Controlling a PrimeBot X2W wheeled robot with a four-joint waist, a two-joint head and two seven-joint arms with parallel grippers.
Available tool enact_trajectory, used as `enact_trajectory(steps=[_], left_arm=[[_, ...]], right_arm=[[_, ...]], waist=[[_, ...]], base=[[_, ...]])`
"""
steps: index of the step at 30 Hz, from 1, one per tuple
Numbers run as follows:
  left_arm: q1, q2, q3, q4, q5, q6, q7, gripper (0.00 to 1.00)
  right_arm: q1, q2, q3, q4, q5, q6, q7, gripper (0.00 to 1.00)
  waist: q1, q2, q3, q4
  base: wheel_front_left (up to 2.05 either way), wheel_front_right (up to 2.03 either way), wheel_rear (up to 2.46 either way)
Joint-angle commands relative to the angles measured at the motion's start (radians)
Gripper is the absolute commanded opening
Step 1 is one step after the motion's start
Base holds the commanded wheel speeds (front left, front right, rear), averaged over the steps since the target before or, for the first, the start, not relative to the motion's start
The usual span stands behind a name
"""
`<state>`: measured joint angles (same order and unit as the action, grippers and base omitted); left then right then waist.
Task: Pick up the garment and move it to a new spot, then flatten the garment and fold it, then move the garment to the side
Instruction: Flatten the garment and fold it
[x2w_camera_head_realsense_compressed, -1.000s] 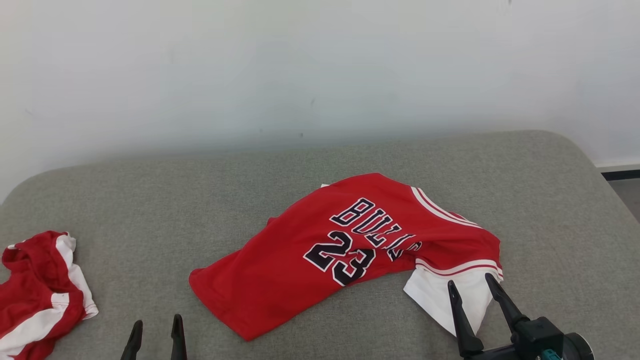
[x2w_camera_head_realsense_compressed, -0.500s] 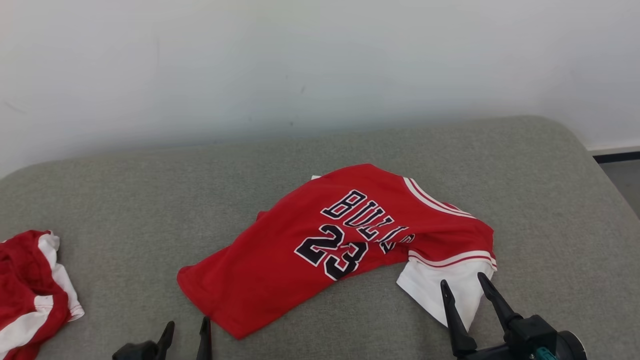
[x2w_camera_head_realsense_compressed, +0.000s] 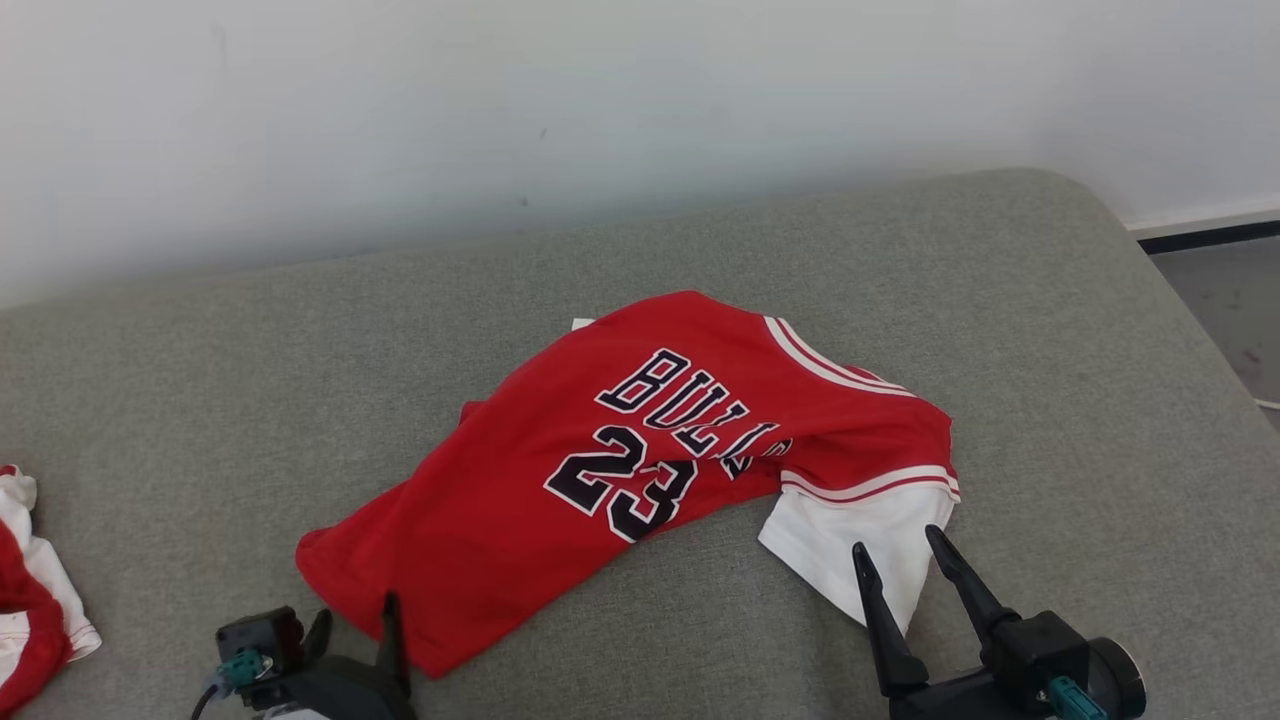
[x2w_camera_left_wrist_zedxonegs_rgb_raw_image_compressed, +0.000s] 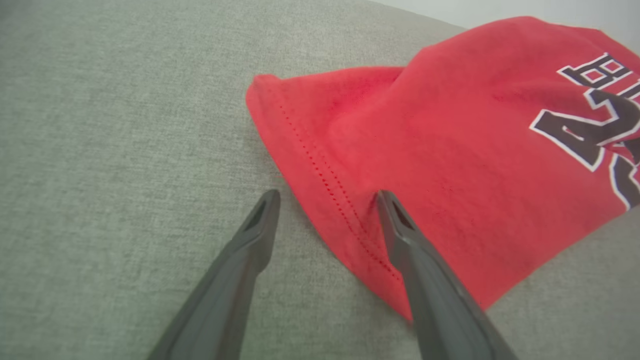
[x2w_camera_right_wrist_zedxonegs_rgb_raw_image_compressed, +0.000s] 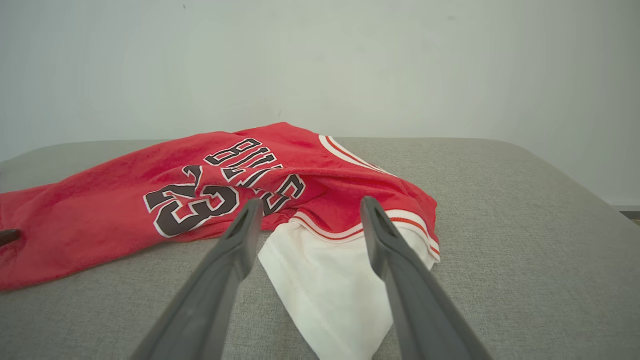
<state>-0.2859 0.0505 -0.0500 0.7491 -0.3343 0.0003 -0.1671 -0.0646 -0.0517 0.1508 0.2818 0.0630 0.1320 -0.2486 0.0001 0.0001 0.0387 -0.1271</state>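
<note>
Left gripper (x2w_camera_left_wrist_zedxonegs_rgb_raw_image_compressed: 327, 197) now at the jersey (x2w_camera_head_realsense_compressed: 640, 470) hem
It has come forward since a second ago and stands open astride the red hem on the cushion (x2w_camera_head_realsense_compressed: 1050, 330); the right gripper (x2w_camera_head_realsense_compressed: 896, 540) stays open around the white sleeve (x2w_camera_right_wrist_zedxonegs_rgb_raw_image_compressed: 325, 285). Both look set for the first pick-up grasp

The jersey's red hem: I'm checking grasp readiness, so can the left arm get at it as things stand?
Probably yes. The left gripper is open with its fingers straddling the red hem of the jersey on the grey cushion, and nothing lies between them.
</note>
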Motion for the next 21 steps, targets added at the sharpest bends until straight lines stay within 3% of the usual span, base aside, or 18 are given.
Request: enact_trajectory(steps=[1, 5, 6, 8, 14, 21], left_arm=[[-0.017, 0.007, 0.007, 0.016, -0.007, 0.007, 0.001, 1.0], [-0.051, 0.013, 0.008, 0.04, -0.014, -0.008, -0.031, 1.0], [-0.054, 0.013, 0.006, 0.042, -0.013, -0.013, -0.041, 0.45], [-0.057, 0.014, 0.007, 0.042, -0.01, -0.009, -0.061, 0.0], [-0.048, 0.01, 0.013, -0.001, -0.018, -0.021, -0.092, 0.0], [-0.012, 0.006, 0.017, -0.239, -0.014, -0.034, -0.098, 0.0]], right_arm=[[-0.007, 0.002, 0.003, 0.001, 0.008, -0.003, -0.007, 1.0], [-0.014, 0.002, 0.003, 0.002, 0.008, -0.003, -0.008, 1.0], [-0.013, 0.002, 0.001, 0.003, 0.01, -0.003, -0.009, 1.0], [-0.015, 0.002, -0.001, 0.006, 0.01, -0.003, -0.008, 1.0], [-0.009, 0.002, -0.007, 0.013, 0.014, -0.003, -0.012, 1.0], [0.004, 0.002, -0.009, 0.013, 0.016, -0.003, -0.014, 1.0]], waist=[[-0.0001, -0.0001, 0.012, -0.01], [-0.0001, -0.0001, 0.022, -0.011], [-0.0001, -0.0001, 0.023, -0.01], [-0.0001, -0.0001, 0.024, -0.007], [-0.0001, -0.0001, 0.013, 0.008], [-0.0001, -0.0001, -0.002, 0.026]], base=[[0.0, 0.0, 0.0], [0.0, 0.0, 0.0], [0.0, 0.0, 0.0], [0.0, 0.0, 0.0], [0.0, 0.0, 0.0], [0.0, 0.0, 0.0]])
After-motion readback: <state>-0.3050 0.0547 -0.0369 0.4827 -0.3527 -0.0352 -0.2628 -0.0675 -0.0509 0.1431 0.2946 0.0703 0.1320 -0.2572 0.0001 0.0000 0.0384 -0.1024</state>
